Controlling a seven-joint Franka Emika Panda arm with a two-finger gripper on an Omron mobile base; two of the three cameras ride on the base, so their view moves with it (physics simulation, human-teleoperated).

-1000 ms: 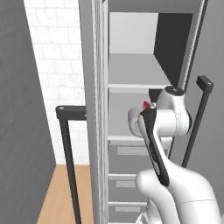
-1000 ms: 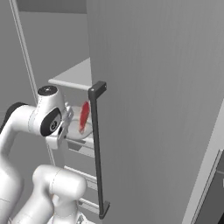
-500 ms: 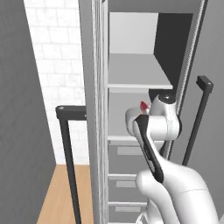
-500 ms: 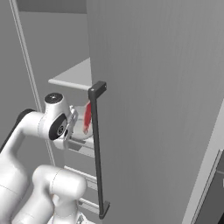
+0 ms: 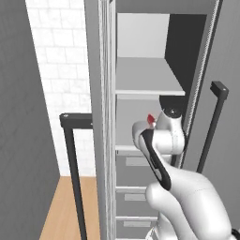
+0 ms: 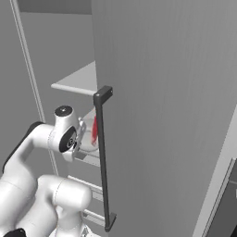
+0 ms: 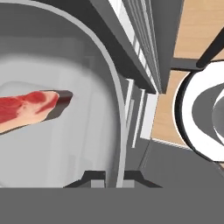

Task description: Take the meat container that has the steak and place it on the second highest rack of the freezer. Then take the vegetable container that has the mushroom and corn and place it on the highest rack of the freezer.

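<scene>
Your pincer (image 7: 114, 181) is clamped tight on the rim of the meat container (image 7: 65, 144), the wall pinched between the two fingertips at 6 o'clock in the hand view. The steak (image 7: 30, 109) lies inside at about 9 o'clock, and it shows as a red sliver in both base views too. The container hangs at the mouth of the open freezer (image 5: 140, 93), just below the upper shelf (image 5: 147, 79) and roughly level with the next rack (image 5: 126, 148) down, which is where it belongs.

Watch these from here:

- The grip is on one edge only, so the far side of the container can sag. Tip the hand and the steak may slide toward the low side or out.
- The freezer door (image 6: 162, 115) with its dark handle (image 6: 104, 157) stands very close at 3 o'clock of the arm in the right base view. A sideways swing could knock the elbow or the container against it.
- From these views you cannot tell whether the container's base is over the rack or short of it. Let go early and it may drop off the front lip.
- Lift too high and the rim could catch the underside of the shelf above.
</scene>
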